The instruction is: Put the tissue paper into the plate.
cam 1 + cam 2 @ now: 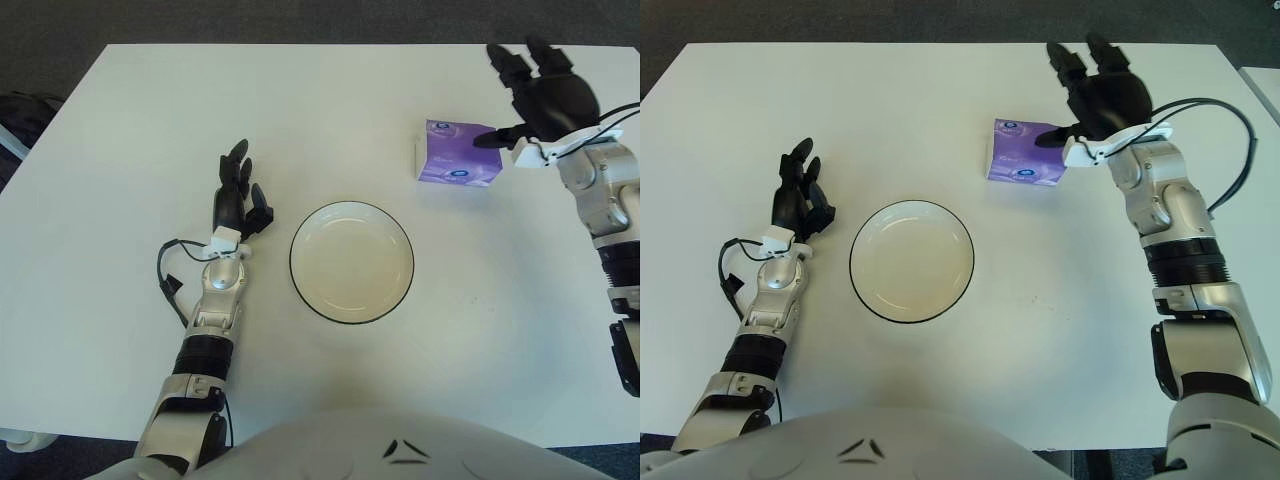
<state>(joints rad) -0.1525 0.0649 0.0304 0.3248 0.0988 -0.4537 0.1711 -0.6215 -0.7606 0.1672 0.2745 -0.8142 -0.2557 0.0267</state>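
Nearest the robot, a round plate (pixel 351 261) with a dark rim sits on the white table (pixel 120 330), nothing in it. Just to its left the left hand (pixel 237 198) hovers above the tabletop, fingers relaxed and holding nothing, a black cable (pixel 168 282) looping beside its wrist. Farther back and to the right of the plate stands the tissue paper (pixel 458 154), a small purple pack, well apart from the plate. The right hand (pixel 1099 93) hovers at the pack's far right edge, fingers spread, thumb reaching across its top; it grips nothing yet.
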